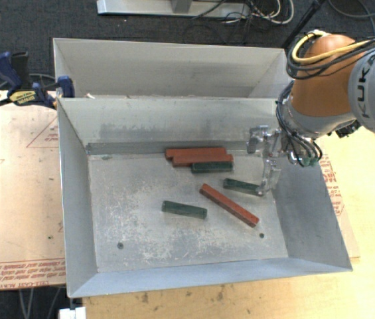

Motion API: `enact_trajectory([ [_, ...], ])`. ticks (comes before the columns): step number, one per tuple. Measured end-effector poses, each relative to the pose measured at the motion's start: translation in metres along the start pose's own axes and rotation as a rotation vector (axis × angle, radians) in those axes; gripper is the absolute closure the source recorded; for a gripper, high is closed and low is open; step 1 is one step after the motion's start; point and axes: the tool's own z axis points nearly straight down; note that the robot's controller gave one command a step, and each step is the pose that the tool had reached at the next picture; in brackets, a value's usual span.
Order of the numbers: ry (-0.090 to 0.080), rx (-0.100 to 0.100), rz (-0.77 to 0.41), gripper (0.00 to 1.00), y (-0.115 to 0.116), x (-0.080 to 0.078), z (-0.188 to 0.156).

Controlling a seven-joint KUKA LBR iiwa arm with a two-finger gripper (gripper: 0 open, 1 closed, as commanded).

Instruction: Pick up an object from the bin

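Observation:
My gripper (265, 189) hangs at the right side of the bin, its fingertips down at the right end of a small dark green bar (242, 186). Whether the bar sits between the fingers cannot be made out. Just below and left lies a long red-brown bar (228, 205), slanting down to the right. Further back rest two red-brown bars side by side and a dark green bar (212, 167) close against them.
Another dark green bar (184, 209) lies alone near the middle of the bin floor. The bin's right wall slopes up close beside the gripper. The arm with its orange cover reaches in from the right.

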Motion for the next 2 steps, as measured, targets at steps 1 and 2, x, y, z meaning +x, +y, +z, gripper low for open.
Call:
enact_trajectory([
  [1,-0.001,-0.001,0.048,0.0,-0.0195,0.0153,0.0953],
  [2,-0.007,0.001,0.046,1.0,-0.0193,0.0128,0.0907],
])
